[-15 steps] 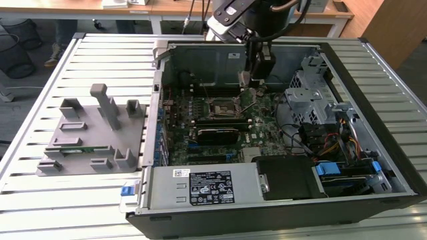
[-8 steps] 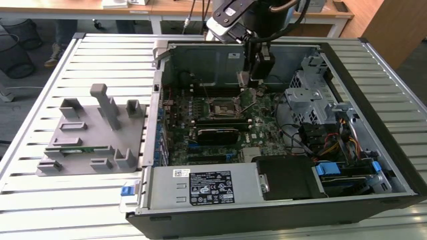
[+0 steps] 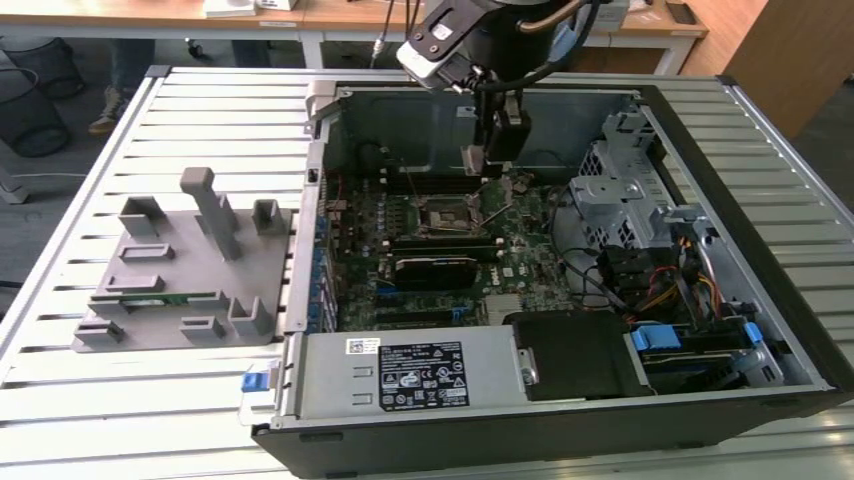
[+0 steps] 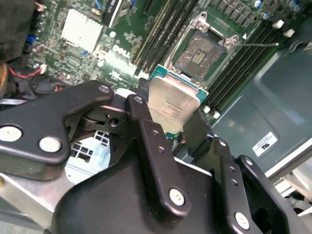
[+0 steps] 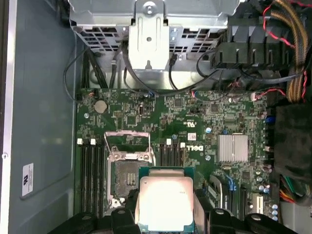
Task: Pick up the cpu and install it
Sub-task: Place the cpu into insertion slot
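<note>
The cpu (image 4: 173, 105) is a small square chip with a silvery top plate and a green rim. My gripper (image 4: 168, 117) is shut on it, with black fingers (image 4: 146, 131) pressing on two opposite edges. In the first wrist view the cpu (image 5: 165, 197) hangs over the motherboard, partly overlapping the open socket (image 5: 127, 168) and offset to one side of it. The socket's metal frame (image 4: 202, 51) stands open and nothing sits inside. In the exterior view my gripper (image 3: 491, 150) reaches down into the computer case above the socket (image 3: 441, 215).
The open computer case (image 3: 787, 330) lies on a slatted metal table (image 3: 80, 400). A grey fixture (image 3: 180, 265) with a green memory stick (image 3: 154, 298) sits at the exterior view's left. A power supply (image 3: 414, 375), drive cage (image 3: 621, 195), cables (image 5: 287, 58) and heatsink (image 5: 233, 147) surround the board.
</note>
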Robot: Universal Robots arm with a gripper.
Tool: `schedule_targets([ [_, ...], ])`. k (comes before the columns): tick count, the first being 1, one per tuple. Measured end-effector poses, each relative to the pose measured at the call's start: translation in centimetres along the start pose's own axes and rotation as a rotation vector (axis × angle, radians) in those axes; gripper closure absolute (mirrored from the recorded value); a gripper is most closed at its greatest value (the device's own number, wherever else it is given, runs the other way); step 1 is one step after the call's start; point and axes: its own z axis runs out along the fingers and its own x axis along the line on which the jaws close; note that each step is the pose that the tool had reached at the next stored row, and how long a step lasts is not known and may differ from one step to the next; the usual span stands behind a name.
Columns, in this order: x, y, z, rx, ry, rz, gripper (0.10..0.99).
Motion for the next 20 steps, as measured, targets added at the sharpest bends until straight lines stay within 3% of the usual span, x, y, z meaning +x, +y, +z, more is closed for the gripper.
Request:
schedule_targets([
  [5, 0.16, -0.13, 0.64, 0.0, 0.0015, -0.055, 0.557],
  [12, 1.71, -1.1, 1.91, -0.003, 0.0015, -0.056, 0.557],
  [20, 1.77, -1.37, 3.35, -0.003, 0.0001, -0.057, 0.557],
])
